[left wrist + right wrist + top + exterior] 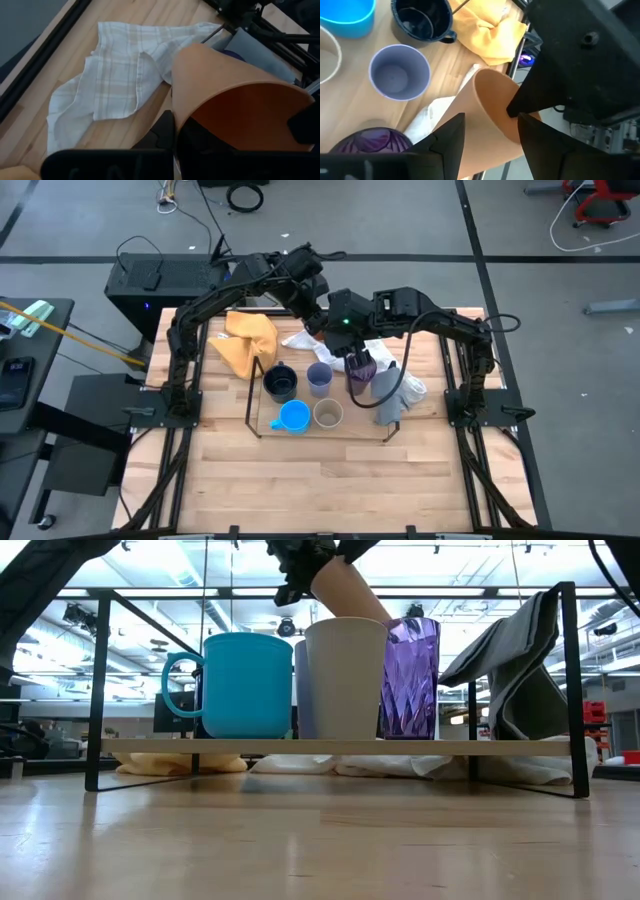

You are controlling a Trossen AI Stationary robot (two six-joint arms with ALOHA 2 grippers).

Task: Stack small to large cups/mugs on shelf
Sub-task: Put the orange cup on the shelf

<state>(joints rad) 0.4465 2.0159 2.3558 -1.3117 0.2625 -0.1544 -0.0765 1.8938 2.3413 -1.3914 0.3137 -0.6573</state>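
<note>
My left gripper (pixel 235 130) is shut on the orange cup (pixel 235 85), which it carries tilted above the shelf; the cup also shows in the low view (pixel 345 590) and the right wrist view (pixel 485 110). The shelf (pixel 262 430) is a wooden board in a black rod frame. On it stand the bright blue mug (pixel 294 417), tan cup (pixel 328 414), navy mug (pixel 280 383), lavender cup (pixel 319 378) and purple cup (pixel 362 367). My right gripper (pixel 490 135) is open and empty, up at the orange cup's rim. My left gripper holds the orange cup by its wall at the rim (pixel 182 115), one finger inside the cup (pixel 302 125) and one outside (pixel 162 132). The cup is lifted clear and tilted, slanting down from the gripper above the cups on the shelf (pixel 370 610).
A grey cloth (pixel 520 660) hangs over the shelf's right end. A white checked cloth (pixel 120 80) and a yellow cloth (pixel 248 340) lie on the table behind the shelf. The two arms are close together over the shelf's far side. Bare wood lies at the near side.
</note>
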